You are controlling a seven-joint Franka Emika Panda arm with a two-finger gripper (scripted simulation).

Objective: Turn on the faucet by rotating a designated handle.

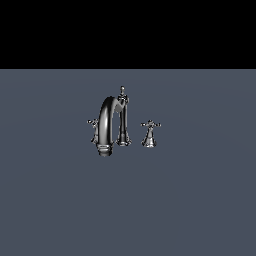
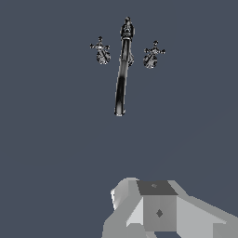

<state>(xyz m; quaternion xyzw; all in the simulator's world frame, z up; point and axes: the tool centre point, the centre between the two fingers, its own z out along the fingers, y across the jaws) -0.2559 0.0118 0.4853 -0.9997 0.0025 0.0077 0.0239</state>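
Note:
The chrome faucet (image 1: 111,122) stands on the grey floor with its arched spout and a finial-topped post (image 1: 122,92). The handle (image 1: 93,125), a small dark cross on a slim stem, sits at the exterior view's left, partly behind the spout. In the wrist view the faucet (image 2: 122,74) is seen from above, with the handle (image 2: 100,50) beside it. My gripper (image 2: 158,209) shows as a grey block in the wrist view, well away from the faucet. Its fingertips are visible there. It does not show in the exterior view.
A brighter cross handle with a flared conical base (image 1: 150,134) stands at the exterior view's right of the post; it also shows in the wrist view (image 2: 152,53). Plain grey floor (image 1: 200,200) surrounds the faucet.

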